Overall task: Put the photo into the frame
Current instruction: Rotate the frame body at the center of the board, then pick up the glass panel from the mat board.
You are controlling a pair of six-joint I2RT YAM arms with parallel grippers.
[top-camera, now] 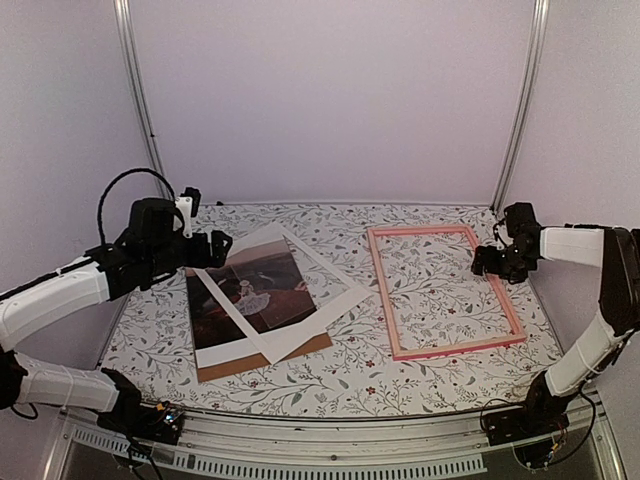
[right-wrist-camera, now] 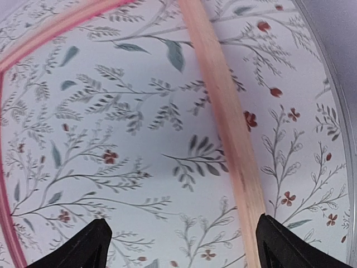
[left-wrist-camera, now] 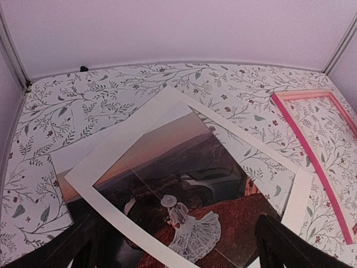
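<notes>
Now the left gripper and right gripper are both hanging spread wide, grasping nothing.
The photo is lying under a white mat beneath the left gripper; the frame is lying well apart, beneath the right one.

Floral tablecloth covers the whole table, little leaves and red flowers all over. A white card mat with a rectangular cutout lies skewed on the left half, with a plain brown board poking out under its near edge. Pale walls all round, with a metal post in the back left corner.
</notes>
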